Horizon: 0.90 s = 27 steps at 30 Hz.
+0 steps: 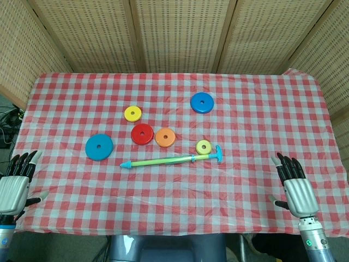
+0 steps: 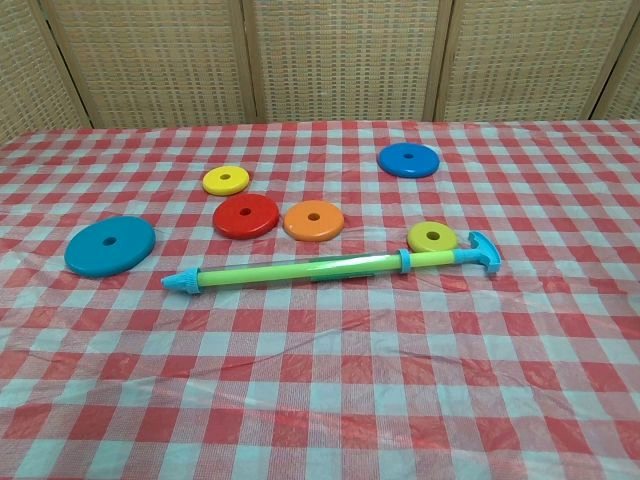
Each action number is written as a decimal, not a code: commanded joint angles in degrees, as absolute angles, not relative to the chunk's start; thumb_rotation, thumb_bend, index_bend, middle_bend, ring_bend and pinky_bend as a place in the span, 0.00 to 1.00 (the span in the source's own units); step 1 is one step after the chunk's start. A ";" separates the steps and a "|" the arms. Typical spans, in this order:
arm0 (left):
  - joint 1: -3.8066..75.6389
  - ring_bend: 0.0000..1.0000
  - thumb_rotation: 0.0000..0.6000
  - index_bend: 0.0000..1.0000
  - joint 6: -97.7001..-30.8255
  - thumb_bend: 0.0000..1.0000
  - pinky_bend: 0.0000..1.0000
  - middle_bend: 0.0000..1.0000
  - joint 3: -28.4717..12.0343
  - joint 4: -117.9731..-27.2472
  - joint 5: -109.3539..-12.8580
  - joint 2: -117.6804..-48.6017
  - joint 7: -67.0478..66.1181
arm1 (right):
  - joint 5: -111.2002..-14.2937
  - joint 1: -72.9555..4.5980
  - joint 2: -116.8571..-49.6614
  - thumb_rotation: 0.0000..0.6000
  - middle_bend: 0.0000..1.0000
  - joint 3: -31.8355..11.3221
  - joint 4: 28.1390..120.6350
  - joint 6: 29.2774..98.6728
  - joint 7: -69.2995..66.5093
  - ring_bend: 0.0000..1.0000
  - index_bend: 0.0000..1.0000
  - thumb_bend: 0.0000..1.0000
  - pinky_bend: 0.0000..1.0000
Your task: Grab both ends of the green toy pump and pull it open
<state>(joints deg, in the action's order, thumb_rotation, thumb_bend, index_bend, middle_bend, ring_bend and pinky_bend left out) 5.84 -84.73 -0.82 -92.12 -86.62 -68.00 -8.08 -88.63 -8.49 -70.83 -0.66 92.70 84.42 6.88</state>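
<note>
Your left hand [image 1: 15, 183] hovers open and empty at the table's near-left edge, fingers apart. The green toy pump [image 1: 169, 160] lies flat mid-cloth, nozzle left, T-handle right, just beside a small yellow ring [image 1: 203, 146]; your right hand [image 1: 296, 188] hovers open near-right, holding nothing

Both hands show only in the head view, low at the two bottom corners. The left hand [image 1: 15, 185] hovers back-up, its dark fingers [image 1: 22, 161] extended and slightly apart, holding nothing. The right hand [image 1: 297, 188] matches it, its fingers [image 1: 288, 165] straight and spread, thumb out sideways, wrist trailing behind them.
</note>
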 commanded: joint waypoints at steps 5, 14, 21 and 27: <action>5.78 0.00 1.00 0.00 -84.67 0.10 0.00 0.00 -0.81 -92.35 -86.60 -67.61 -7.46 | -87.90 -8.50 -70.75 1.00 0.00 -0.70 93.05 83.18 7.28 0.00 0.00 0.12 0.00; 5.93 0.00 1.00 0.00 -84.31 0.10 0.00 0.00 -0.96 -92.32 -86.47 -67.68 -7.21 | -87.75 -8.64 -70.76 1.00 0.00 -1.27 93.06 82.72 6.76 0.00 0.00 0.12 0.00; 6.06 0.00 1.00 0.00 -84.17 0.10 0.00 0.00 -1.18 -92.49 -86.34 -67.74 -7.14 | -87.84 -9.57 -71.87 1.00 0.00 -2.12 92.21 81.81 6.01 0.00 0.00 0.12 0.00; 5.91 0.00 1.00 0.00 -84.59 0.10 0.00 0.00 -1.12 -92.72 -86.71 -67.76 -7.27 | -87.57 -12.15 -74.11 1.00 0.11 -5.51 92.86 81.52 8.43 0.09 0.07 0.12 0.06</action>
<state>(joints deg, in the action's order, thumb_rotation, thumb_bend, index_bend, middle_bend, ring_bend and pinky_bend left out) 5.91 -84.59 -1.12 -92.72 -86.71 -67.77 -7.27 -87.66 -11.34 -73.16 -4.31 92.72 81.20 7.26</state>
